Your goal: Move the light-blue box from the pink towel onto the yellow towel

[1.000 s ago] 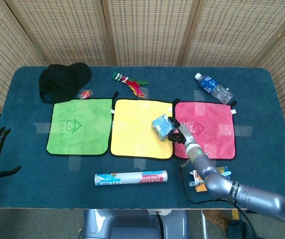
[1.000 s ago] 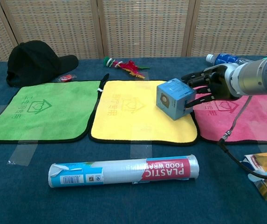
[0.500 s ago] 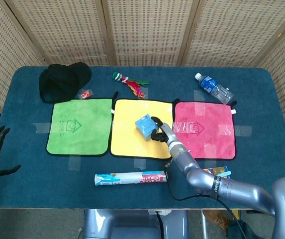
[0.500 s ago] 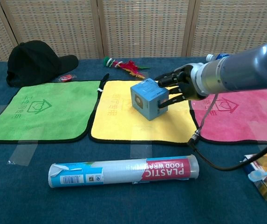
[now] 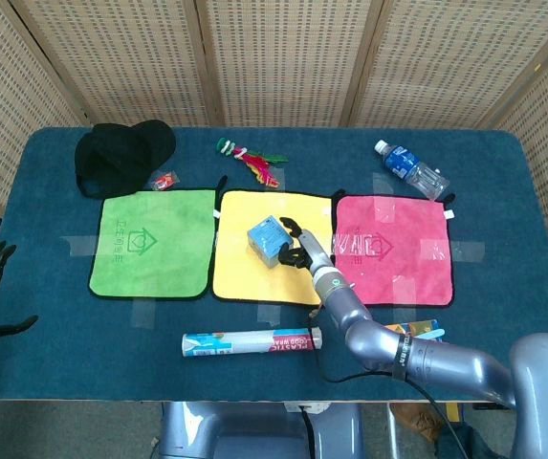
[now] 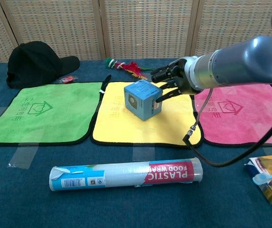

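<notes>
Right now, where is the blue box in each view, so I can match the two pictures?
Head view: the blue box is at centre, over the yellow towel.
Chest view: the box is at centre, slightly above the middle.
Shared landmark: the yellow towel, under the box in both.

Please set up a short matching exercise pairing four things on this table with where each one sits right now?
Things:
1. light-blue box
2. black cap
3. water bottle
4. roll of plastic food wrap

Places:
A. behind the pink towel, lying on its side
B. over the yellow towel, in the right hand
C. on the near strip of table, in front of the yellow towel
D. behind the green towel

Pairs: 1-B, 2-D, 3-A, 4-C
</notes>
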`<state>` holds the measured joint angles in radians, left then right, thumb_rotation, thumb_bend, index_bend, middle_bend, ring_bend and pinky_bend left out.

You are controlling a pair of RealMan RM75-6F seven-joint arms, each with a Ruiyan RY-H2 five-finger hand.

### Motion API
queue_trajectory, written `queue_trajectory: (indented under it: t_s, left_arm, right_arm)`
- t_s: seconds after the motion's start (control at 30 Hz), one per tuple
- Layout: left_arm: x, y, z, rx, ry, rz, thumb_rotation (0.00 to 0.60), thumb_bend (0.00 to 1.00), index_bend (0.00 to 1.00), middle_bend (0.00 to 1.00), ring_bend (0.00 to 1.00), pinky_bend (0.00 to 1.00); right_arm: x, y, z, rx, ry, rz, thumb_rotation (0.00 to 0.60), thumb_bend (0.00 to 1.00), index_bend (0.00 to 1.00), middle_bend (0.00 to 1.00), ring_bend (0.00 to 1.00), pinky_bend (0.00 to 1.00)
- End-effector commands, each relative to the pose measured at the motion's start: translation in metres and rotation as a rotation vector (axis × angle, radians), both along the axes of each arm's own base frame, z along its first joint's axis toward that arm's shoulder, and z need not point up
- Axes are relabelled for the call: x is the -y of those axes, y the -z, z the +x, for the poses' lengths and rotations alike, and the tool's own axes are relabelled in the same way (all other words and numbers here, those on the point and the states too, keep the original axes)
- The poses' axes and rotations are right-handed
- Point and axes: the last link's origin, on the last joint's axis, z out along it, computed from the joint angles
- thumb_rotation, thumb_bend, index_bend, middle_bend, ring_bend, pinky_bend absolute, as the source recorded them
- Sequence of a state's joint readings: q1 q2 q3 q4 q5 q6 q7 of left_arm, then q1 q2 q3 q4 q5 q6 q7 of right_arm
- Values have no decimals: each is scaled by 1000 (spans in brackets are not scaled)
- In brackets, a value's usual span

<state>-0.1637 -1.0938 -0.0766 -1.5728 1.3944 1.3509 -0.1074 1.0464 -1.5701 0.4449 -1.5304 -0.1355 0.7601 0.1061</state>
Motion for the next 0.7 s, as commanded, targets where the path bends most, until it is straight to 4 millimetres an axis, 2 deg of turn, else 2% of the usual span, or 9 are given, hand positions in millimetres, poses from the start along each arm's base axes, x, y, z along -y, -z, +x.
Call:
queue_trajectory:
  t_s: [0.03, 0.1, 0.2, 0.27, 0.3, 0.33, 0.43, 0.57, 0.7]
  left_arm:
    - [0, 0, 0, -2, 2, 0, 600, 0, 0, 0, 0, 0]
    - [0, 0, 1, -3, 4, 0, 600, 0, 0, 0, 0, 0]
    - [1, 1, 2, -4, 7, 0, 600, 0, 0, 0, 0, 0]
    - [2, 2, 2, -8, 11, -2, 600, 0, 0, 0, 0, 0]
    - [2, 2, 3, -10, 14, -3, 600, 0, 0, 0, 0, 0]
    - [3, 3, 4, -15, 22, -4, 600, 0, 0, 0, 0, 0]
    - [5, 4, 6, -26, 37, 4, 600, 0, 0, 0, 0, 0]
    - [9, 5, 9, -28, 49, 7, 600, 0, 0, 0, 0, 0]
    - [14, 5, 11, -25, 62, 15, 600, 0, 0, 0, 0, 0]
  right_arm:
    - [-4, -22, -12, -78, -92, -92, 600, 465, 28, 26, 13, 51]
    - [-6, -32, -19, -120, -133, -137, 600, 271, 9, 7, 1, 5]
    - [-11, -48, -36, -229, -217, -223, 600, 105, 0, 0, 0, 0]
    - [-18, -63, -57, -364, -307, -304, 600, 34, 0, 0, 0, 0]
    - [-22, -69, -66, -423, -347, -338, 600, 12, 0, 0, 0, 0]
    - [-29, -87, -89, -602, -446, -425, 600, 4, 0, 0, 0, 0]
    - [-56, -108, -127, -801, -588, -549, 600, 0, 0, 0, 0, 0]
    - [-82, -123, -159, -923, -650, -598, 600, 0, 0, 0, 0, 0]
    - [-119, -142, -193, -1055, -662, -653, 600, 0, 0, 0, 0, 0]
